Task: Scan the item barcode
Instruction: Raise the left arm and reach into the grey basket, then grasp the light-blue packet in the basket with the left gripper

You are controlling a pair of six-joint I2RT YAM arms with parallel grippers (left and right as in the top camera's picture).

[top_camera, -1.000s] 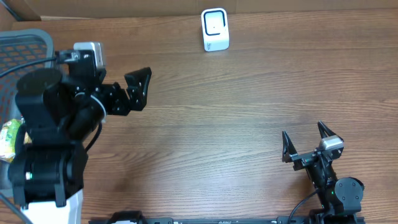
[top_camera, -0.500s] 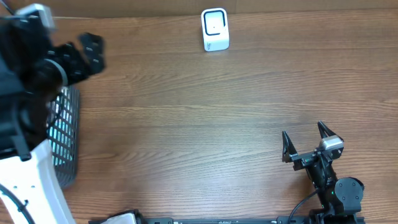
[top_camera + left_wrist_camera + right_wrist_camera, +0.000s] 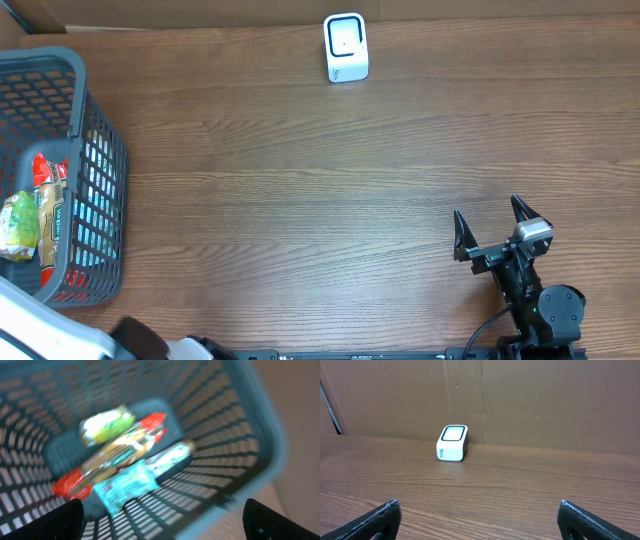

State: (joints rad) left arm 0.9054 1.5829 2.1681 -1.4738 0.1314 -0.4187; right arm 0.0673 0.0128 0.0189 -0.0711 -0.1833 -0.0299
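Left wrist view: your left claw [image 3: 162,522] spread wide, released, over basket [image 3: 240,435] holding red packet [image 3: 110,460], green packet [image 3: 107,425], teal packet [image 3: 125,487]. Basket at desk [image 3: 300,200] left edge. Scanner [image 3: 346,47] mid far edge. Your right claw [image 3: 491,232] released, near-right corner.

Smooth wood-grain tabletop [image 3: 300,200], low sheen. Matt grey plastic lattice basket [image 3: 100,180]. White barcode scanner [image 3: 346,47] of smooth, slightly glossy plastic. Shiny film on the snack packets [image 3: 112,457]. Matt brown cardboard wall [image 3: 530,400].

No legible print on the packets [image 3: 115,455]
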